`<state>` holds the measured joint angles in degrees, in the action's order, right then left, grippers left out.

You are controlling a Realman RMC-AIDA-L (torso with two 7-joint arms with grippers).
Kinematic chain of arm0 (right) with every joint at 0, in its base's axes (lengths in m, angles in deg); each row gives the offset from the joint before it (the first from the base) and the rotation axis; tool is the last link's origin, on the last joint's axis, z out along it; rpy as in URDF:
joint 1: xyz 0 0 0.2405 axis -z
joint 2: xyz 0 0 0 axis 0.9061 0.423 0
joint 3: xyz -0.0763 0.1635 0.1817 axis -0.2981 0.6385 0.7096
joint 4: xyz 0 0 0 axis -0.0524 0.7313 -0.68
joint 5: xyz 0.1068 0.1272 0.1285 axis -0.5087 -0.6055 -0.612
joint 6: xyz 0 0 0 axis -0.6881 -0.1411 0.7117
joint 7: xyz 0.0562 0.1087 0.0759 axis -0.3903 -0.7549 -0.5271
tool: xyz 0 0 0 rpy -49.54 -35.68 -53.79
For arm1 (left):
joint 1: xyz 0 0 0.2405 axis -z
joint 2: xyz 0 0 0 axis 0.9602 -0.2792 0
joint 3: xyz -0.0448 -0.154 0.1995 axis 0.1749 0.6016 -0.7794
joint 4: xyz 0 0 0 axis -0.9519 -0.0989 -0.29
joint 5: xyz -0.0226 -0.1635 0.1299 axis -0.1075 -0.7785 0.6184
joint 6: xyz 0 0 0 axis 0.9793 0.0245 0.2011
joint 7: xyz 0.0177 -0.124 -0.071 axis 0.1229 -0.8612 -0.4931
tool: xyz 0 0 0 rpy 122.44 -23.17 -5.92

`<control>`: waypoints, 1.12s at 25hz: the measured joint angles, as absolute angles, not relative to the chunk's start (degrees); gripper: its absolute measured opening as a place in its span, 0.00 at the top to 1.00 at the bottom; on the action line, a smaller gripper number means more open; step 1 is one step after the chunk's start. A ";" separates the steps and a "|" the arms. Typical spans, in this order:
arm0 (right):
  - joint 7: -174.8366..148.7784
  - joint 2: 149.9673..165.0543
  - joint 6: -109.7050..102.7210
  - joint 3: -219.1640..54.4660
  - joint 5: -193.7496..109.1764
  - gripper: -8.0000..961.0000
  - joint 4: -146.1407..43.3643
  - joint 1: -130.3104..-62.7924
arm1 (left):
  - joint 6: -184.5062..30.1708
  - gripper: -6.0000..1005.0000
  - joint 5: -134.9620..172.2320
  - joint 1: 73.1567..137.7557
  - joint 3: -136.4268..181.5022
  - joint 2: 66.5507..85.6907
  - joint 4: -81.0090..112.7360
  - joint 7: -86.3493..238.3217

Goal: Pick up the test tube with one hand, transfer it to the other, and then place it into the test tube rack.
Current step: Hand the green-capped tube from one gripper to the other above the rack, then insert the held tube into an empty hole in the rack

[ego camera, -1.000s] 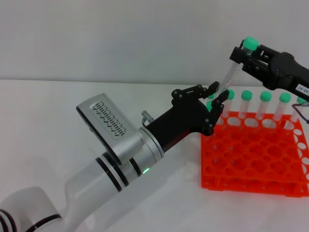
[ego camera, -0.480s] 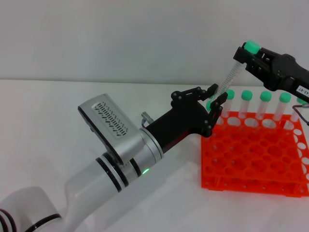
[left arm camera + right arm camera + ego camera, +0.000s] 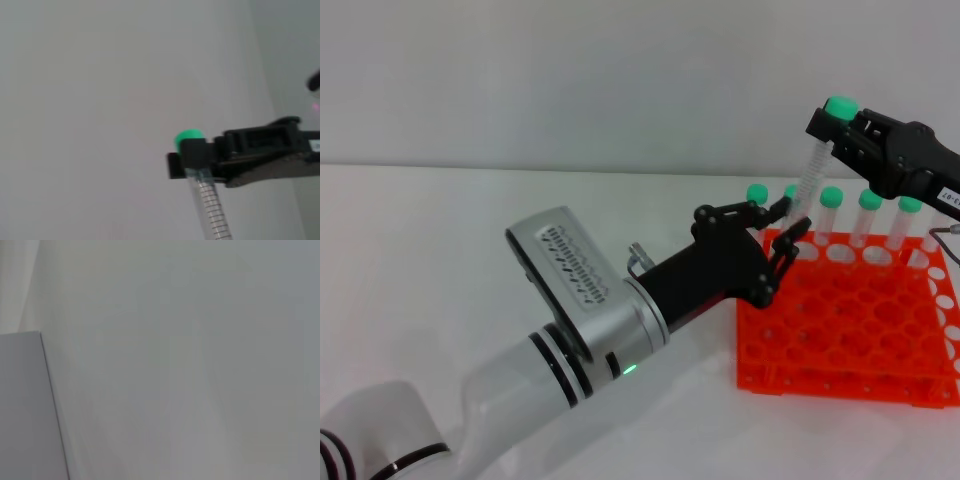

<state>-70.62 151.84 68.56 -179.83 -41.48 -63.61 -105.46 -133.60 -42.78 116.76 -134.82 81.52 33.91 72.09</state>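
**tube held up top by the labelled hand, other hand spread around the bottom**

so the right hand (image 3: 832, 128), the black one with the little white label, is pinching the test tube (image 3: 812, 170) right under its mint-green cap; the left wrist view shows that grip too, cap poking out above the black fingers (image 3: 192, 155); the tube hangs nearly upright, tilted a bit, above the back left corner of the test tube rack (image 3: 850, 325)

the left hand (image 3: 788, 225) comes in from the lower left on its white arm with the green light; its fingers are spread, one on each side of the tube's lower end; can't tell whether either one actually touches it

the orange rack sits on the white surface (image 3: 470, 240) on the right; a row of other capped tubes (image 3: 865, 215) stands along its back edge, just beside the hanging one; the right wrist view is just blank grey
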 joint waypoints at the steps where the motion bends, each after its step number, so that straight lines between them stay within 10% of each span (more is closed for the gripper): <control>1: -70.62 151.82 68.64 -179.86 -41.40 0.75 -63.68 -105.44 | -133.31 0.69 -42.22 116.85 -134.78 81.54 33.94 72.44; 10: -70.59 151.53 68.68 -178.94 -40.23 0.75 -65.09 -104.41 | -130.34 0.68 -41.82 115.54 -132.85 81.70 34.68 74.70; 15: -67.56 152.32 65.31 -176.09 -40.22 0.76 -65.12 -103.13 | -131.09 0.45 -41.94 110.07 -125.32 81.67 35.90 74.78; 21: -60.36 155.49 60.98 -173.21 -40.23 0.77 -65.28 -101.80 | -136.30 0.22 -42.88 99.91 -112.50 81.35 38.09 74.34; 28: -48.14 160.60 52.83 -173.25 -40.20 0.77 -67.51 -101.58 | -141.60 0.19 -52.65 94.37 -108.92 80.95 36.16 72.06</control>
<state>-48.14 160.60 52.83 -173.25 -40.20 -67.51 -101.58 -141.60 -52.65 94.37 -108.92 80.95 36.16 72.06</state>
